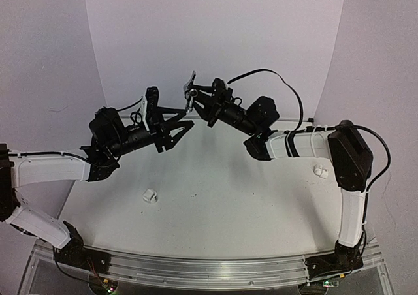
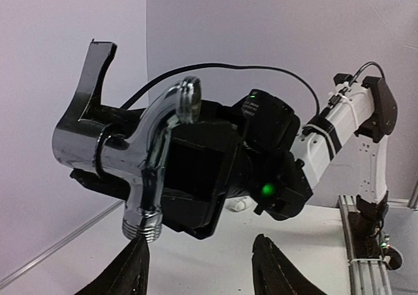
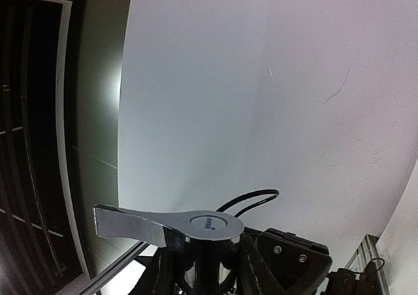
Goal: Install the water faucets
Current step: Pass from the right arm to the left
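The shiny silver faucet (image 1: 191, 88) is held in the air at the back of the table by my right gripper (image 1: 196, 102), which is shut on its body. In the right wrist view its flat lever handle (image 3: 163, 226) lies across the top of my gripper (image 3: 206, 259). In the left wrist view the faucet (image 2: 134, 155) hangs with its threaded end (image 2: 142, 226) pointing down, right above my left fingertip (image 2: 134, 262). My left gripper (image 2: 201, 246) is open and empty, just left of and below the faucet (image 1: 185, 121). The blue faucet is out of view.
One small white pipe fitting (image 1: 150, 195) lies on the white table (image 1: 222, 197) at the front left, another (image 1: 321, 171) at the right beside the right arm. A white backdrop (image 1: 215, 40) stands behind. A metal rail (image 1: 209, 269) runs along the near edge.
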